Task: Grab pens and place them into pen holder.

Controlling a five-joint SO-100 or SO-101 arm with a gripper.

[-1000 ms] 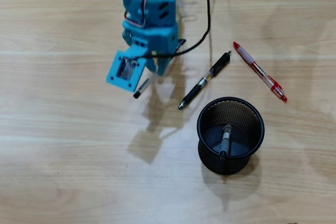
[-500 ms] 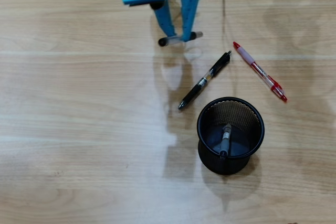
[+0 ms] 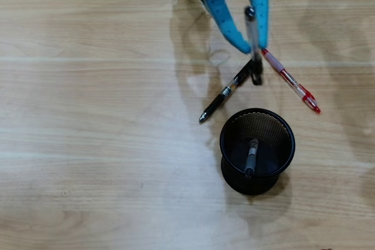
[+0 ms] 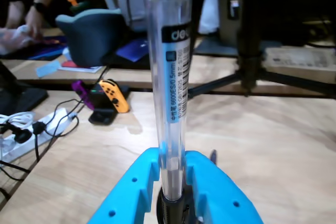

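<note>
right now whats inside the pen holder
In the overhead view, one pen with a grey sleeve lies inside the pen holder, leaning across its floor. No other pen shows in it. The mesh wall's outer base is visible below the rim.

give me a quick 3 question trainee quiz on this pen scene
1. True or false: the pen holder is empty.
2. How many pens lie flat on the table in the overhead view?
3. What do the fingers grip? A) the clear pen B) the red pen C) nothing

Key:
1. False: the grey-sleeved pen is inside.
2. Two: the black pen and the red pen.
3. A: the wrist view shows the gripper closed on its clear barrel.
</note>
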